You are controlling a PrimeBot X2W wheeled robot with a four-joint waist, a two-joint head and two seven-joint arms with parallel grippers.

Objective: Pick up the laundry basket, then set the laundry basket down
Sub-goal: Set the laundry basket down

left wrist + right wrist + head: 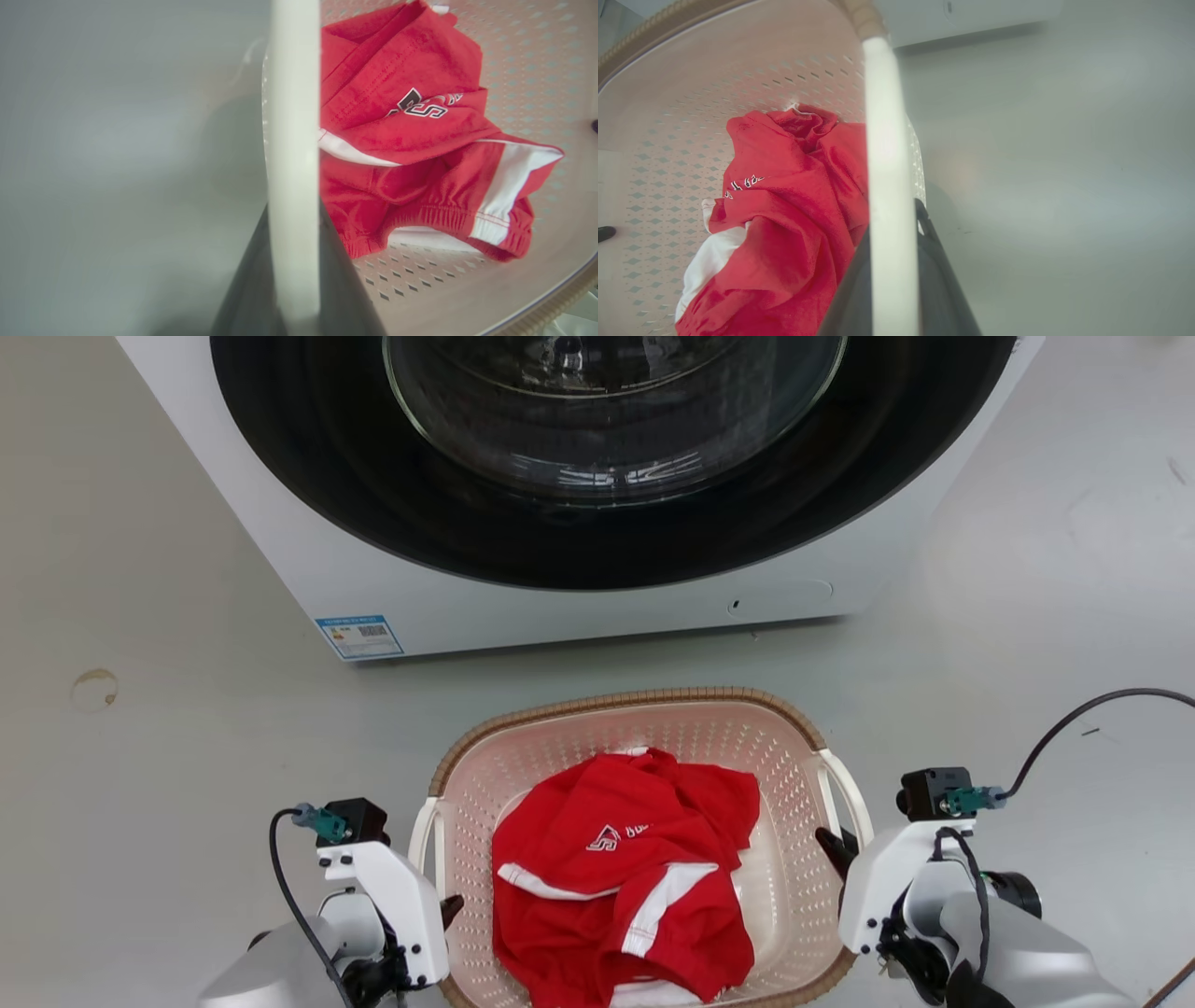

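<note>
Left gripper (294, 210) is clenched on one handle (293, 93) of the basket (625, 698), right gripper (893, 217) on the other. Grasp looks done; set-down remains. Basket, holding a red shirt (616, 859), is before the washer (560, 607); whether it touches the floor (140, 803) is unclear. Wrist views show handles pinched between fingers (252, 289); head view shows both sides at once.

The pale grey floor (140, 523) bore a white washing machine (579, 607), a faint round stain (94, 689) off to its left, and before it the laundry basket (644, 696), resting or lifted unclear.
</note>
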